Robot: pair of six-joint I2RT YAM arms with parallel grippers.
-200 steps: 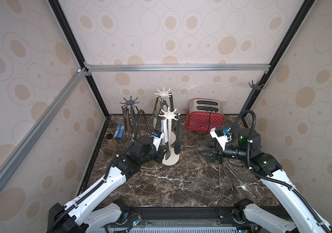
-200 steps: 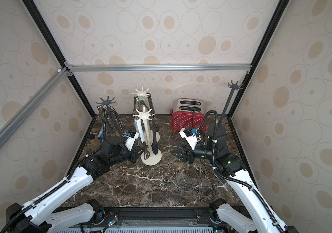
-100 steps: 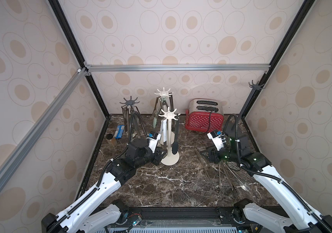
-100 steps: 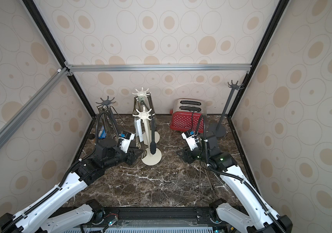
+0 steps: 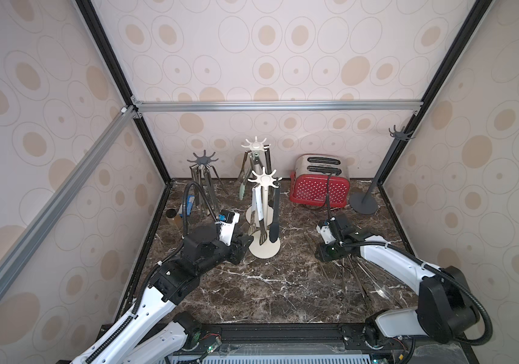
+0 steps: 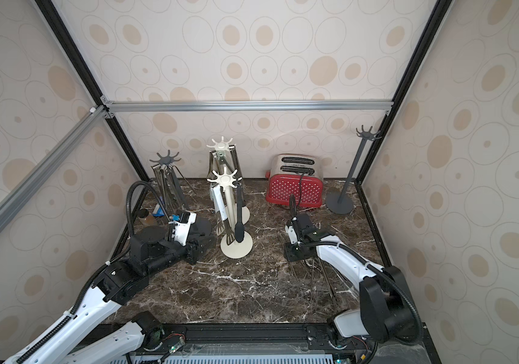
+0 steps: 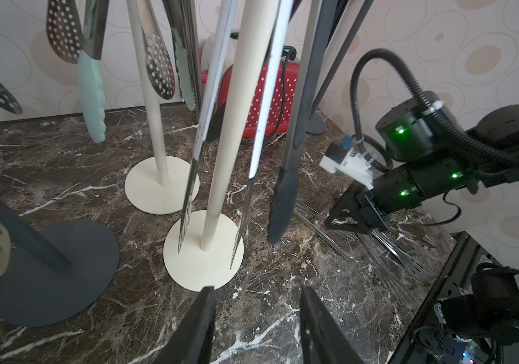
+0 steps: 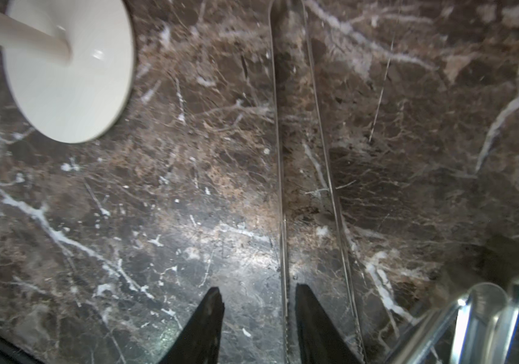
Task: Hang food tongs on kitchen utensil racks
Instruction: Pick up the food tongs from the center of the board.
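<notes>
Left tool [image 7: 256, 302]: fingers [image 7: 201, 324] apart at a moderate gap with nothing between them; it sits well above the table [image 5: 267, 293], pointing at the round base of the near cream rack [image 5: 264, 217] and just short of it.
Right tool [image 8: 258, 299]: points down at the table, fingers apart, clamped on nothing.
Under right tool: a steel tong [image 8: 300, 141] lies flat; one edge runs between the fingers, close to one of them, and the rest passes under that finger. Contact: cannot tell.
Near cream rack load: black-tipped tongs [image 5: 274, 220] and white-handled tongs [image 5: 256, 209] hang from the crown, tips just above the base.
Far cream rack [image 5: 255, 146]: directly behind the near one, carrying pale-green tongs [image 5: 243, 190] among steel ones.
Left dark grey rack [image 5: 203, 161]: back left, with hanging steel tongs [image 5: 204, 189].
Right dark grey rack [image 5: 381, 170]: far right corner, beside the red toaster [image 5: 319, 189].
Loose tongs pile [image 5: 362, 280]: steel, flat on the table beneath the right arm.
</notes>
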